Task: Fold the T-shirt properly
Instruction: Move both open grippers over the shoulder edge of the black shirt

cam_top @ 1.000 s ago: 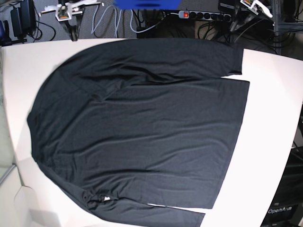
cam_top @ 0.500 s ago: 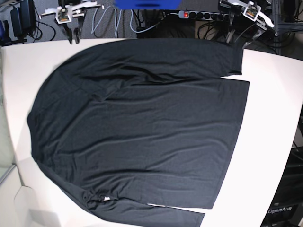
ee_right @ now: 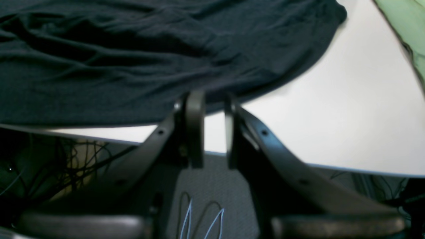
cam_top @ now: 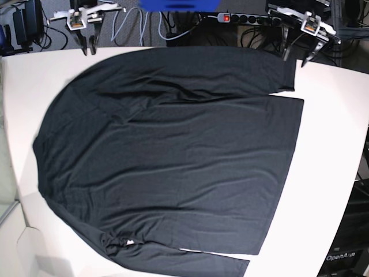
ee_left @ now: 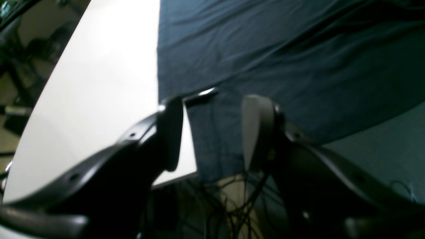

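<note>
While the shirt (cam_top: 173,156) lies spread flat over the white tabletop (cam_top: 334,144), you see both grippers at its far edge. Left gripper (cam_top: 294,57) has its jaws well apart above the sleeve cuff; right gripper (cam_top: 89,45) has its jaws slightly apart, holding nothing.

Table (cam_top: 337,144): white top, brightly and evenly lit, filling most of the base view.
Floor (ee_right: 206,186): grey carpet beyond the far table edge.
Power strip (cam_top: 249,18): black, with a red switch, on the floor behind the table.
Cables (cam_top: 130,26): pale loops beside it; dark tangles under the table edge.
</note>
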Motion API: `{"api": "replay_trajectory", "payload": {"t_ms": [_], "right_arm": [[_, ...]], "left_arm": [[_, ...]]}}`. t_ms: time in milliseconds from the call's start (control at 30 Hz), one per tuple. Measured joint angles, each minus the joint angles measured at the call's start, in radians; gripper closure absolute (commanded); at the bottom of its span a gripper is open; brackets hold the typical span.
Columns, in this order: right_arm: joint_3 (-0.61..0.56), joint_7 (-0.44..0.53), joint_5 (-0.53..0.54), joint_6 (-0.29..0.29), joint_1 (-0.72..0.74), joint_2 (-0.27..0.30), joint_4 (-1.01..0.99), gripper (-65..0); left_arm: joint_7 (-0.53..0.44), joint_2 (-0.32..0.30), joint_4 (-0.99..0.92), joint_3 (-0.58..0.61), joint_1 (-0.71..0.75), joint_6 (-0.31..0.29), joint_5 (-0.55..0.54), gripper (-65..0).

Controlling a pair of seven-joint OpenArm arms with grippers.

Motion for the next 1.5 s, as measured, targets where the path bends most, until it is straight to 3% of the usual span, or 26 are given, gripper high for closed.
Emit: {"api": "replay_trajectory", "payload": {"t_ms": [367,500,633,1000,1100,1500], "right_arm": [[0.0,0.0,0.0,0.0,0.0,0.0,0.0,-12.5],[0.0,0.0,0.0,0.0,0.0,0.0,0.0,-12.5],[0.0,0.0,0.0,0.0,0.0,0.0,0.0,-12.5],[0.0,0.0,0.0,0.0,0.0,-0.001,0.0,-12.5],[0.0,0.0,0.0,0.0,0.0,0.0,0.0,-12.5],[0.0,0.0,0.0,0.0,0.0,-0.001,0.0,-12.5]], "left_arm": [[0.0,0.008,-0.006,0.001,-0.017,0.0,-0.097,-28.5],[0.0,0.008,-0.007,-0.001,-0.024,0.0,-0.1,-29.2],[-0.001,0.01,-0.007,0.002,-0.051,0.0,-0.1,-35.2],[0.0,0.035,-0.001,0.005,-0.062,0.0,-0.105,-35.7],[0.006,0.038,0.007,0.002,-0.066,0.0,-0.186,-35.7],[0.003,0.052,0.006,0.093,-0.108,0.0,-0.26,-35.7]]}}
